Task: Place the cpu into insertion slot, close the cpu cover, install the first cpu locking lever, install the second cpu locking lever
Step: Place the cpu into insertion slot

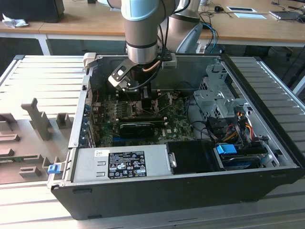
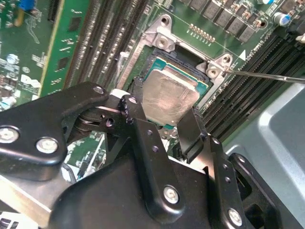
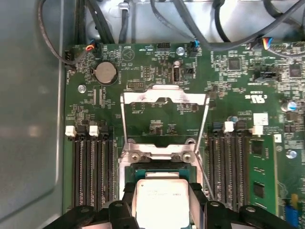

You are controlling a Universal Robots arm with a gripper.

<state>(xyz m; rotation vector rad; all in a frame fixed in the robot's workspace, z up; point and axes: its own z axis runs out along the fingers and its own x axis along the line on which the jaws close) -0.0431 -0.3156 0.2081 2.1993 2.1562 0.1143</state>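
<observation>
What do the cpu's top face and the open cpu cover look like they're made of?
The cpu: probably metal on top, pale silvery with a dull brushed sheen; its green rim looks like circuit-board laminate. The cpu cover: apparently thin stamped sheet metal, bare pale grey, catching light along its edges.

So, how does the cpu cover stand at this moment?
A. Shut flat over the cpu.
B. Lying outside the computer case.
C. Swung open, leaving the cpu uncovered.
C: in the first wrist view the cpu cover is swung back past its hinge, and the silvery face of the cpu shows bare, with no frame over it.
</observation>
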